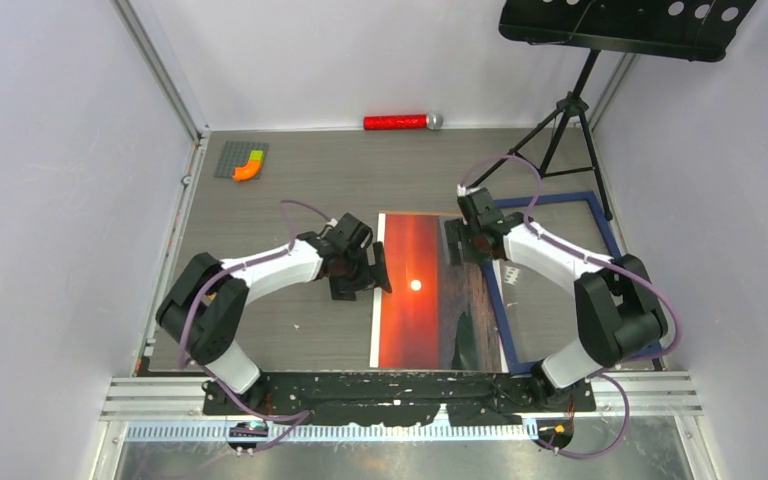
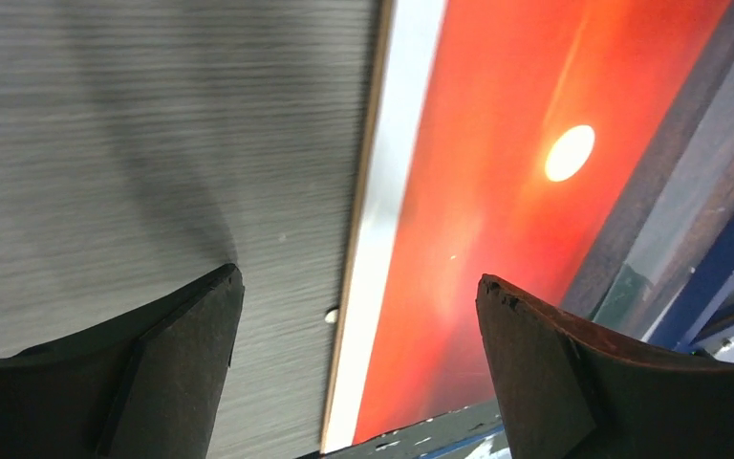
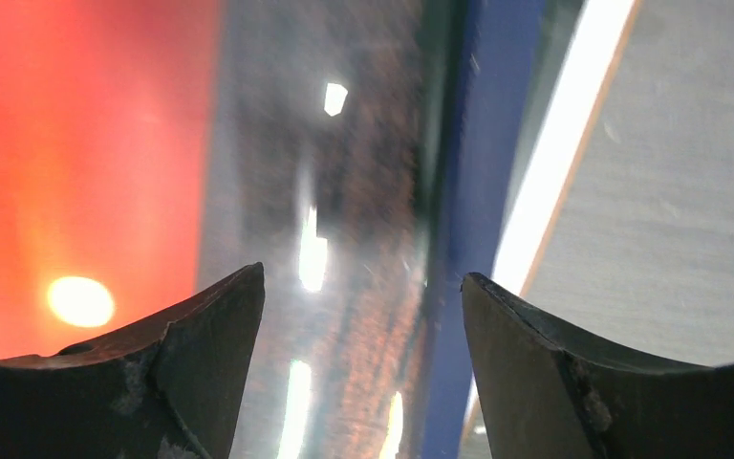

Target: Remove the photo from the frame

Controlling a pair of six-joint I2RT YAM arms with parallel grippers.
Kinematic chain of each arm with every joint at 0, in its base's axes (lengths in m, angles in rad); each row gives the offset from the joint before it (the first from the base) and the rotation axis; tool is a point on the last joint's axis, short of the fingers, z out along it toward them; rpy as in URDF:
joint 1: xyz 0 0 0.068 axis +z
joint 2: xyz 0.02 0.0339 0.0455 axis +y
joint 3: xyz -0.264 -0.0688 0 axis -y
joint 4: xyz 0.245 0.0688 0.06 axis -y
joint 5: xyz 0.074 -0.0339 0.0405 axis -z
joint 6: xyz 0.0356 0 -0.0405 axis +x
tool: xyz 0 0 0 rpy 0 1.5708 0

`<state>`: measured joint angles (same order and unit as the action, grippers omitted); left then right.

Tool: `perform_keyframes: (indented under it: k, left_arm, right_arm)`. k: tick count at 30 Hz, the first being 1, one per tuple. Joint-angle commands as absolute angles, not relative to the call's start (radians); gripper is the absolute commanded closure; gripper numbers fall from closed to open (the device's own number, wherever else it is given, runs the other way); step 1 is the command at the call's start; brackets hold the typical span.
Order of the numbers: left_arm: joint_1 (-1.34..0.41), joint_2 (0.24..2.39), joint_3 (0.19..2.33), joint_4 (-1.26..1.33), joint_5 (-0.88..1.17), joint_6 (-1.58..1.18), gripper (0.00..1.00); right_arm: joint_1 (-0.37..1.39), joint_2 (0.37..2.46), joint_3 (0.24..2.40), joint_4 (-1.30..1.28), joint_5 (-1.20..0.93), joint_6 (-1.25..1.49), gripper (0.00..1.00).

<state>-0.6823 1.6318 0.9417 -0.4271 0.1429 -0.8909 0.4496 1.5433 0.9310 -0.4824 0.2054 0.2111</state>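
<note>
- The photo [image 1: 415,290] is lying flat on the table [image 1: 280,200], pretty much dead centre. Its dark right-hand band runs up against the left rail of the frame [image 1: 500,320]. From the right wrist view I honestly can't tell if that edge is tucked under the rail or just butting it.
- Your left gripper [image 1: 375,272] hangs over the photo's white left margin, jaws spread wide with nothing between them. The right gripper [image 1: 460,240] sits over the photo's right band, next to the blue rail. It's also gaping and empty.
- My guess on handling: it's a big thin sheet, so light but floppy. It'll sag or crease if you pinch one corner and yank.
- The surface looks glossy, going by the glare streaks in the right wrist view. I'd expect the pads to slide if you only press down on top.
- It's flat on the table, so there's no lip to get a finger under. I'd go for the left long edge, about mid-length, where it lies on bare table.
- Drag it sideways away from the frame rather than lifting straight up, in case the far edge is caught.
</note>
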Motion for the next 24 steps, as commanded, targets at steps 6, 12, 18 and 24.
perform_keyframes:
  k: [6,12,18,24]
  left_arm:
    - [-0.678,1.442,0.885,-0.577,-0.046,-0.869,0.00]
    - [-0.678,1.401,0.888,-0.595,-0.063,-0.836,0.00]
    - [-0.676,1.403,0.905,-0.603,-0.064,-0.814,0.00]
    - [-0.659,1.397,0.905,-0.602,-0.060,-0.797,0.00]
  right_arm:
    - [0.435,1.475,1.039,-0.274,0.128,0.275,0.14]
    - [0.223,1.454,0.891,-0.220,0.015,0.382,0.10]
    - [0.168,1.551,0.836,-0.170,-0.031,0.425,0.11]
    - [0.166,1.607,0.826,-0.217,0.019,0.474,0.11]
